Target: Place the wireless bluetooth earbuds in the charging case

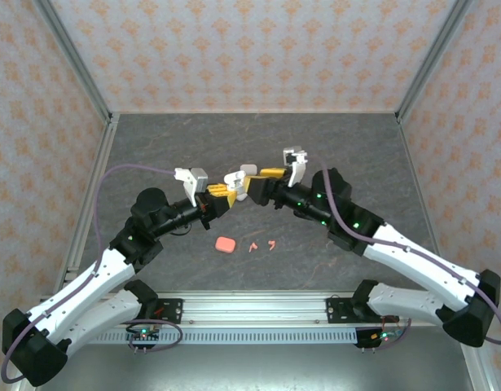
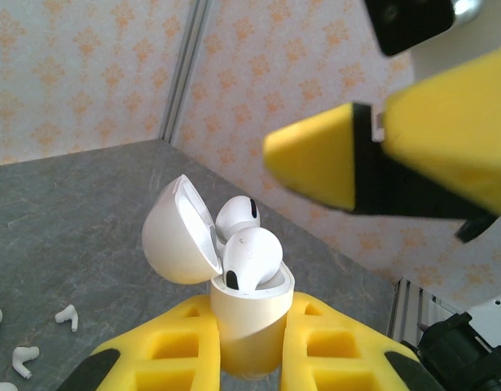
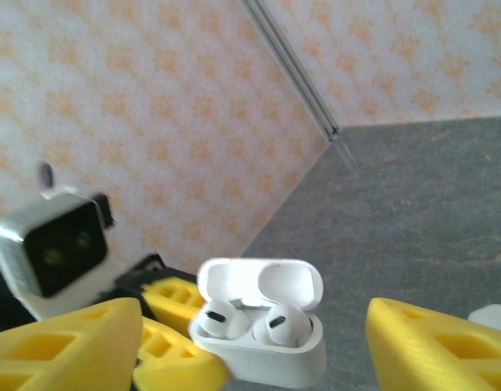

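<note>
The white charging case [image 2: 248, 314] stands with its lid open, my left gripper [image 2: 250, 309] shut on its body. Two white wireless bluetooth earbuds [image 2: 250, 257] sit in its wells, heads up. In the right wrist view the same case [image 3: 262, 350] shows both earbuds [image 3: 280, 324] seated side by side. My right gripper [image 3: 257, 334] is open, its yellow fingers [image 3: 437, 350] standing wide on either side of the case and apart from it. From above, the two grippers, left [image 1: 226, 198] and right [image 1: 254, 183], meet at the case [image 1: 234, 179] over the mat's middle.
A coral-pink case [image 1: 226, 244] and two coral-pink earbuds [image 1: 252, 245] lie on the grey mat near the front. Loose white earbuds [image 2: 67, 316] lie on the mat below the left gripper. Patterned walls enclose the back and both sides.
</note>
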Motion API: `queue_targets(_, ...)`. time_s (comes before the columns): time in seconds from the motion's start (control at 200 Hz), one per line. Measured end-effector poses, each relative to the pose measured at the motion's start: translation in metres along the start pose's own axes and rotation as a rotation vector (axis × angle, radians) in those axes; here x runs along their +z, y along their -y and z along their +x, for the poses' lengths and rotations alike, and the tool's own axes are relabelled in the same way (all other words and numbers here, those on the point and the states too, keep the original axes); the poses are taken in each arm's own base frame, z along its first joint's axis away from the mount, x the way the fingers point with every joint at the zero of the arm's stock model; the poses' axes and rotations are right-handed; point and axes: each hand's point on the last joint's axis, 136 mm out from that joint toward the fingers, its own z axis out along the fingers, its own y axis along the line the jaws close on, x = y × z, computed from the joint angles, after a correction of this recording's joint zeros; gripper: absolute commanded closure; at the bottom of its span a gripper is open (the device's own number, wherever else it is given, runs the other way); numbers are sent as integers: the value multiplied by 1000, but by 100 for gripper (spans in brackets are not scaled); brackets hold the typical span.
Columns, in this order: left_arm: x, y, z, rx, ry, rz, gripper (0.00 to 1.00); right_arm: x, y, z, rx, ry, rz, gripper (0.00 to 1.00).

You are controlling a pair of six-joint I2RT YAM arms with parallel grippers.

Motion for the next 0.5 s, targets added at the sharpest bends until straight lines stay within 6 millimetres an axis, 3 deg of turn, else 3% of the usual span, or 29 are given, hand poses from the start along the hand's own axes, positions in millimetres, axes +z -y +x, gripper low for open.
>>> queue_targets(0.205,-2,4,-5,1,16,15,100,-17,6,-30,42,84,-22,4)
queue_targets(0.36,-6,12,-11,0,37,45,100,-16,11,-20,80,38,-56,1)
queue_targets(0.5,-7,19,-15,-2,58,86,100,-14,2,-10,87,-23,-121,1)
